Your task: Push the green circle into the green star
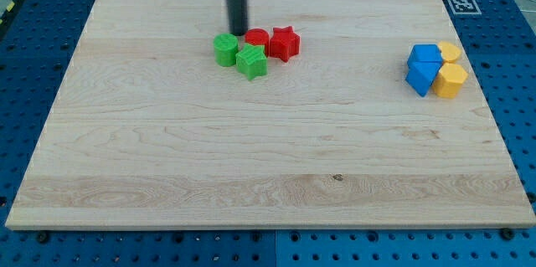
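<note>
The green circle (pixel 224 50) sits in the upper middle of the wooden board, touching the green star (pixel 251 61) just to its right and slightly lower. A red circle (pixel 257 39) lies behind the green star, and a red star (pixel 285 43) is to its right. My tip (pixel 238 32) comes down from the view's top and ends just above the green circle, at the left edge of the red circle.
At the view's right a cluster holds two blue blocks (pixel 424 69) and two yellow blocks (pixel 450 79), one of them (pixel 450 51) heart-like. The wooden board (pixel 268 166) lies on a blue perforated table. A marker tag (pixel 461 3) is at the board's top right.
</note>
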Tool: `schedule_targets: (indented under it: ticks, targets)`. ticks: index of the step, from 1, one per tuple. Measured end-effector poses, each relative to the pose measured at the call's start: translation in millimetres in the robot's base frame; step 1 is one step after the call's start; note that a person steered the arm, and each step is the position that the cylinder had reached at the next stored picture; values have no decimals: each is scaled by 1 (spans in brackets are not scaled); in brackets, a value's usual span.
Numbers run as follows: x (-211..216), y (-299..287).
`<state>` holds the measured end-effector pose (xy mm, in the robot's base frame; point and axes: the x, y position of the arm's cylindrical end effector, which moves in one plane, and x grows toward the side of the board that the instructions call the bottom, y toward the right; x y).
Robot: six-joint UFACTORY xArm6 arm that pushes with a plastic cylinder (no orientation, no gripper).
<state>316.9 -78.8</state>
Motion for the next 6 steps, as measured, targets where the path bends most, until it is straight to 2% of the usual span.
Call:
schedule_targets:
  ticks: [1, 5, 6]
  targets:
    - [29, -44]
    - [41, 20]
    - [56, 30]
